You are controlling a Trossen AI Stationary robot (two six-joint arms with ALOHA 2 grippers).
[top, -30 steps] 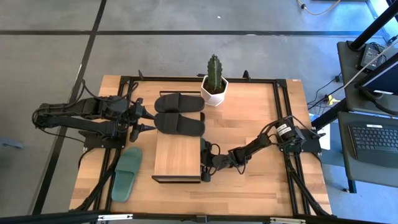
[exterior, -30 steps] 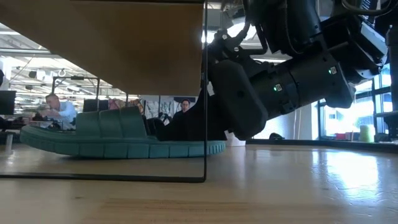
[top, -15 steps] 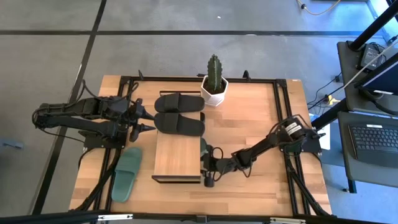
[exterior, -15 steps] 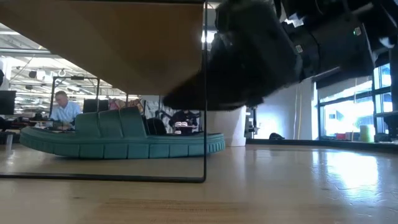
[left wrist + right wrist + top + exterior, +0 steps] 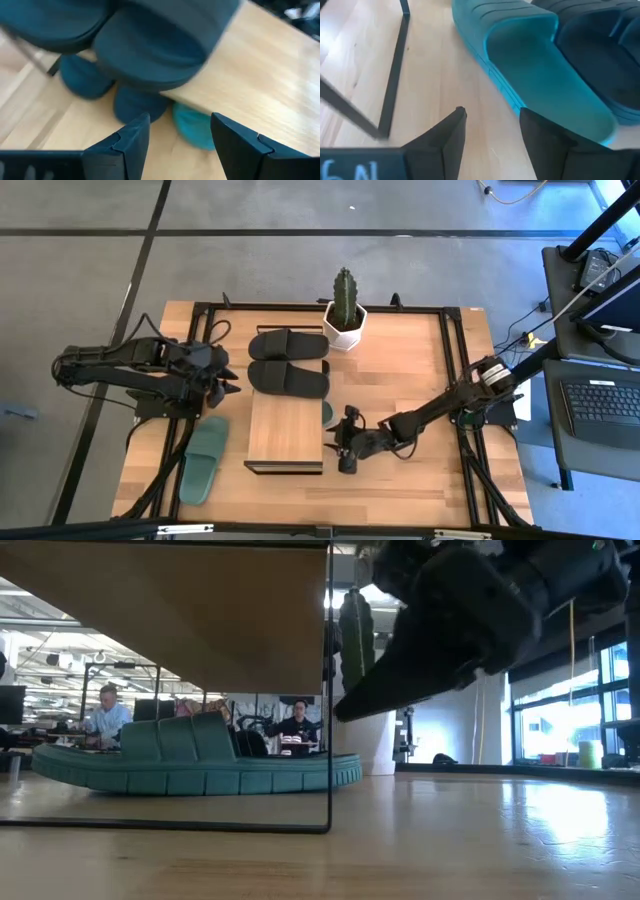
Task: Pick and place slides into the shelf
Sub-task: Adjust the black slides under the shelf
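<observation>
A wooden table (image 5: 400, 370) is being viewed from above, with two dark arms reaching in from left and right. The shelf (image 5: 285, 430), a low rack with a pale plank top and thin black frame, is standing near the table's middle. Two black slides (image 5: 288, 362) are lying side by side on top of its far end, beside a potted cactus (image 5: 345, 310). One green slide (image 5: 205, 460) is lying on the table left of the shelf. A second green slide (image 5: 530, 75) is sitting under the shelf, its end (image 5: 328, 415) poking out on the right; in the low view it (image 5: 195, 762) is seen resting flat beneath the plank.

The right gripper (image 5: 346, 452) is being held just right of the shelf, near that slide, its fingers parted and holding nothing. The left gripper (image 5: 226, 378) is hovering near the black slides, also parted and empty.

The slides are being judged light, foam-like and somewhat flexible, with a ribbed sole edge and a matte surface that should not slip much. The wide arched strap, or the sole's side edge, is being judged the best place to pinch. Squeezing the strap too softly may be letting the slide droop or twist.

Each slide is open-toed with one broad ribbed strap, in muted green or black.
</observation>
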